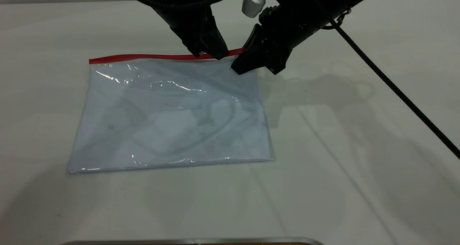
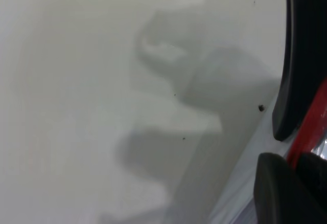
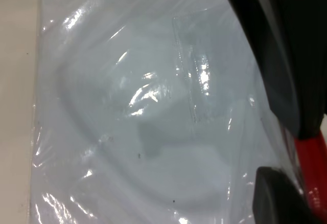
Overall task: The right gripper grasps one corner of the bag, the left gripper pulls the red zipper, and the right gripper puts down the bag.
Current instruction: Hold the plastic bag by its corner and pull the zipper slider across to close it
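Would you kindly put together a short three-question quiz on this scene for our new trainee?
1. True or false: the bag hangs wholly in the air, clear of the table.
2. Which gripper is at the bag's corner? A. left gripper B. right gripper
3. Fill in: the left gripper's fingers sit on the ____ zipper.

Key: 1. False; most of the bag lies flat on the table. 2. B. 3. red.

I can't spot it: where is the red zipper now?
In the exterior view, the red zipper runs along the bag's far edge, its right end under the two claws.
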{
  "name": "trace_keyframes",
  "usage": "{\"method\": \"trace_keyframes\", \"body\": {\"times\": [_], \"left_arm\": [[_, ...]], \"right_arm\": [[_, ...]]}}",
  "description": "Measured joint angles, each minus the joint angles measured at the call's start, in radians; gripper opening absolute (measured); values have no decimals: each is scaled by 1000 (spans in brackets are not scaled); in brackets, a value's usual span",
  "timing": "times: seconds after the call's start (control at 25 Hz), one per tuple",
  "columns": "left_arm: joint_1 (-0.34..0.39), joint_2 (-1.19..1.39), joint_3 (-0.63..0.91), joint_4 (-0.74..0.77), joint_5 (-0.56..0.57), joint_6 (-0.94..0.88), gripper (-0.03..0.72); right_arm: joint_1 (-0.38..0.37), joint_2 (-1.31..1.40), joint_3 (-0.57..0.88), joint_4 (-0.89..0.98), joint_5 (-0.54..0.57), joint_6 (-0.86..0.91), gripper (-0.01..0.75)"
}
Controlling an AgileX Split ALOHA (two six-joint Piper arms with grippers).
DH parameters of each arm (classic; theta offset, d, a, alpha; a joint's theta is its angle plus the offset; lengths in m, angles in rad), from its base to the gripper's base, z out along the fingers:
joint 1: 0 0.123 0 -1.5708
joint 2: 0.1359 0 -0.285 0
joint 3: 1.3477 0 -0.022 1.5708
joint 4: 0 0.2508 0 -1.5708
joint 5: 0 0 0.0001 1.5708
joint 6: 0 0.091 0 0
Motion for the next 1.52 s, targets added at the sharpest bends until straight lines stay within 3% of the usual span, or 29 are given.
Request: {"method": "trace_keyframes", "body": {"times": [0.28,0.52,0.84,1.52], "left_arm": [[0,5,-9,1,2,0,56],[11,5,-21,-3,21,-18,55],[55,4,-29,34,55,-111,53],[189,3,-29,241,153,-265,54]], "right_arm": [[0,0,0,0,-1,10,34],[-26,0,0,8,7,136,36],[-99,2,0,17,75,254,36],[-253,3,0,-23,53,444,43]]}}
